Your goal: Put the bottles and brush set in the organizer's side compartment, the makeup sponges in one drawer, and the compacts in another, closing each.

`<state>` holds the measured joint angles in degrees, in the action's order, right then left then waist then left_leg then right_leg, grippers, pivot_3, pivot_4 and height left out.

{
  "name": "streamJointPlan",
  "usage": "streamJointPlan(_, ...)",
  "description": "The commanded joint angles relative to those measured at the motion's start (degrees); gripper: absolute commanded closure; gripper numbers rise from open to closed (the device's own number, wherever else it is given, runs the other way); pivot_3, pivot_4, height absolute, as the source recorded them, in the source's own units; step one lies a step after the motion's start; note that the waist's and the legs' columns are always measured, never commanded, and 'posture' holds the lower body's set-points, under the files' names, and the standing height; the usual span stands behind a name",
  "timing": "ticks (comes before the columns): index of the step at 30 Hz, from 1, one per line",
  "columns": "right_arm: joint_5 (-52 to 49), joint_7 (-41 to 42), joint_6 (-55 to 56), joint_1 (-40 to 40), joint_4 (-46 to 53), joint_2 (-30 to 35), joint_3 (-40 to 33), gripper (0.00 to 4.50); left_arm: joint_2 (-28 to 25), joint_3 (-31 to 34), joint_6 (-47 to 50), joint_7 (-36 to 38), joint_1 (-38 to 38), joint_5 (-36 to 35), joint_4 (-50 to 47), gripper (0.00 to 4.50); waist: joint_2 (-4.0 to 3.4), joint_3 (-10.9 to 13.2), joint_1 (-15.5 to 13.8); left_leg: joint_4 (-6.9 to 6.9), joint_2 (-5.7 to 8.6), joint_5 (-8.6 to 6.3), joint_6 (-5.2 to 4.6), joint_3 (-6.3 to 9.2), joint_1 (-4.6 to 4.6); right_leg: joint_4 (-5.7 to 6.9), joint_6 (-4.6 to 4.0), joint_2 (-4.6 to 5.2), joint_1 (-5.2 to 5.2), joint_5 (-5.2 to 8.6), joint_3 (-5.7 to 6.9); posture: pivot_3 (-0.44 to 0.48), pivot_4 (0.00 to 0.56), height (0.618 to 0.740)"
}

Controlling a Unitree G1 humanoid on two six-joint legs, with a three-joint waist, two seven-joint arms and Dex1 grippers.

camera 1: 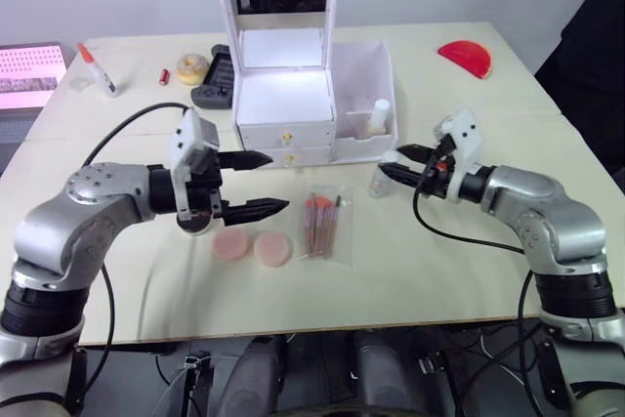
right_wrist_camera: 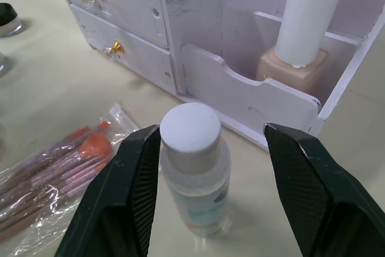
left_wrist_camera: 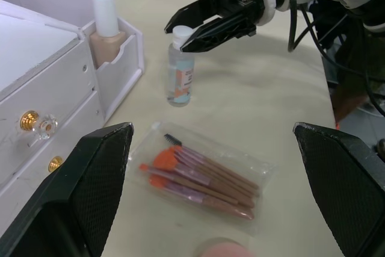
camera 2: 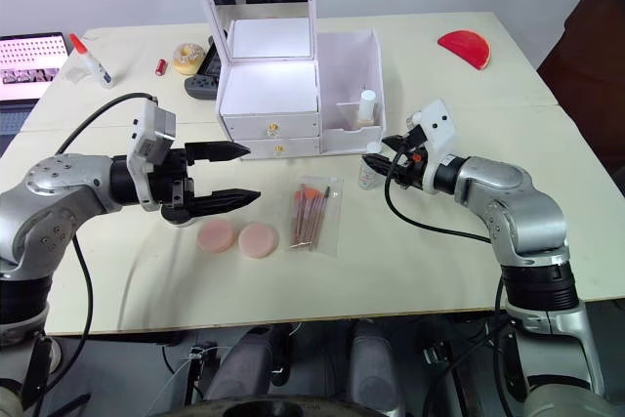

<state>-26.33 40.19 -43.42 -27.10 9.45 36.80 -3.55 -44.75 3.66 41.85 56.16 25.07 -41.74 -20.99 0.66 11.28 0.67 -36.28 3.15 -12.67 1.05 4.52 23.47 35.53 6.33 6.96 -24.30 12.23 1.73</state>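
**Right jaws around the clear bottle's cap**

The slim clear bottle (right_wrist_camera: 194, 173) stood upright on the surface (camera 1: 439, 271), just in front of the organizer's (camera 1: 293, 104) side compartment (camera 1: 363, 75), a little right of the middle of the head view. Its long axis ran straight up, with the white cap on top.

The right gripper (right_wrist_camera: 210, 142) was the nearer one by far. Its jaws were partly open, and the bottle's cap sat in the gap between them. In the wrist view one finger looked very close to the cap, and the other was well apart from it. I could not tell if the near one touched. The jaws had not gripped the bottle yet. My guess is that the next move only needs them to close on the neck.

The wider bottle with beige liquid (right_wrist_camera: 298, 46) already stood inside the side compartment.

The left gripper (camera 1: 259, 185) hung on the left side of the frame, jaws wide and holding nothing. The brush set (camera 1: 322, 225) lay flat near the middle, its handles pointing toward the lower edge. The two makeup sponges (camera 1: 252, 246) lay just left of it. Both drawers looked closed.
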Motion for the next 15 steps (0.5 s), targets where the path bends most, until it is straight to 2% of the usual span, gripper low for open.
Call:
streamJointPlan(1, -1.6, 0.0, -0.3, -1.1, 2.9, 0.3, -2.0, 1.59, -0.4, 1.7, -0.4, -0.2, 0.6, -0.7, -1.4, 0.00, 0.00, 0.0, 0.0, 0.00, 0.00, 0.00, 0.00, 0.00, 0.00, 0.00, 0.00, 0.00, 0.00, 0.00, 0.00, 0.000, 0.150, 0.737)
streamJointPlan(6, -1.9, -0.2, -0.8, -1.1, 3.2, 0.4, -1.9, 1.59, -0.4, 1.7, -0.1, -0.5, 0.6, -0.9, -1.7, 0.00, 0.00, 0.0, 0.0, 0.00, 0.00, 0.00, 0.00, 0.00, 0.00, 0.00, 0.00, 0.00, 0.00, 0.00, 0.00, 0.000, 0.150, 0.737)
streamJointPlan(9, -1.9, -0.1, -1.1, -1.0, 3.1, 0.6, -1.7, 2.36, -0.5, 1.7, 0.0, -0.7, 0.8, -1.0, -1.8, 0.00, 0.00, 0.0, 0.0, 0.00, 0.00, 0.00, 0.00, 0.01, 0.00, 0.00, 0.00, 0.00, 0.00, 0.00, 0.00, 0.000, 0.150, 0.737)
streamJointPlan(12, -2.0, 0.0, -1.4, -0.8, 3.2, 0.7, -1.2, 3.75, -0.5, 1.7, 0.2, -0.8, 1.2, -1.1, -1.6, 0.00, 0.00, 0.0, 0.0, 0.00, 0.00, 0.00, 0.00, 0.00, 0.00, 0.00, 0.00, 0.00, 0.00, 0.00, 0.00, 0.000, 0.150, 0.737)
streamJointPlan(15, -2.0, -0.1, -1.5, -0.9, 3.3, 0.5, -1.0, 3.82, -0.5, 1.7, 0.2, -0.9, 1.5, -1.0, -1.3, 0.00, 0.00, 0.0, 0.0, 0.00, 0.00, 0.00, 0.00, 0.00, 0.00, 0.00, 0.00, 0.00, 0.00, 0.00, 0.00, 0.000, 0.150, 0.737)
